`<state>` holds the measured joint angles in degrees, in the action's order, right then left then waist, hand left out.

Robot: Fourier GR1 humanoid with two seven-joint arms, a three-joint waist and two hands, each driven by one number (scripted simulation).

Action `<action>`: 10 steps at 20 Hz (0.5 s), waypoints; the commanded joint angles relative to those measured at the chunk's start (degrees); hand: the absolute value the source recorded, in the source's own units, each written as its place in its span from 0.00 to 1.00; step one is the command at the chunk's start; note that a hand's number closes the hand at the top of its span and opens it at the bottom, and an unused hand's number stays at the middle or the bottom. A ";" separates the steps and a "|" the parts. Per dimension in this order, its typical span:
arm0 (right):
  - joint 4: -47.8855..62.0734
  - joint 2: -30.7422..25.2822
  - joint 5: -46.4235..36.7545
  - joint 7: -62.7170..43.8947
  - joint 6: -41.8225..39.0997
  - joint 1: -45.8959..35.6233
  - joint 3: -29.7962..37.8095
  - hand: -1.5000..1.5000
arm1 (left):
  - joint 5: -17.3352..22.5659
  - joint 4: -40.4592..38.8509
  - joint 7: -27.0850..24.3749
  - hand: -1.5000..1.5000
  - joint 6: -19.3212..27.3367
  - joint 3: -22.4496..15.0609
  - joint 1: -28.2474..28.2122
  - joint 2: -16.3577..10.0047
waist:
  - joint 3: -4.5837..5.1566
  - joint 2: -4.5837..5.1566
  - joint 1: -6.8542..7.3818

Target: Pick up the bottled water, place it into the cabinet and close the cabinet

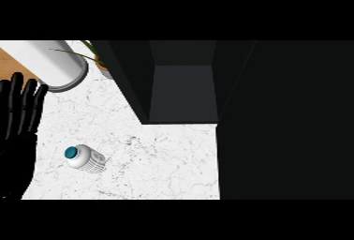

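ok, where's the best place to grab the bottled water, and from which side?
The bottled water appears to stand upright, teal cap on top, so its round ribbed side is exposed, with bare counter around it. Probably best to wrap the fingers round the body below the cap, coming from its left. The left hand sits open at the view's left edge, nearest that side.

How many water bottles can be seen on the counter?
1. The bottled water is on the white counter, right of the left hand; the dark cabinet could hide others.
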<state>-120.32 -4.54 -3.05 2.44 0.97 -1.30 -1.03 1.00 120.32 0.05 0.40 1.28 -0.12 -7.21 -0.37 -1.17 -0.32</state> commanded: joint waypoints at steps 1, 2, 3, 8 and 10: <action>-2.75 1.51 -0.58 -0.10 0.66 1.49 -1.26 0.00 | 2.07 0.66 -0.73 0.00 -1.39 3.46 -0.33 -0.94 | 0.37 1.12 0.32; 1.82 1.04 1.84 1.71 -0.26 -0.21 1.11 0.00 | 1.99 2.94 1.15 0.00 -0.42 3.47 -1.50 -0.40 | 0.36 1.13 0.47; -4.26 0.01 3.96 1.35 -2.31 5.45 1.36 0.00 | 4.37 2.31 -1.55 0.00 -2.18 7.17 -3.86 -2.02 | 0.37 1.07 0.32; -7.50 2.60 8.70 -10.69 -4.08 13.73 -6.24 0.00 | 11.29 0.11 7.01 0.00 -0.71 9.20 -9.18 1.01 | 0.41 0.79 0.36; -11.66 0.87 11.24 -13.95 -4.86 16.37 -4.84 0.00 | 9.41 4.48 10.61 0.00 1.33 6.37 -11.06 2.73 | 0.32 0.81 0.04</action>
<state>-128.18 -2.88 3.84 -5.62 -1.98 9.48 -4.92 9.23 121.72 4.63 -0.29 8.95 -7.77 -6.69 0.00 -0.33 -0.10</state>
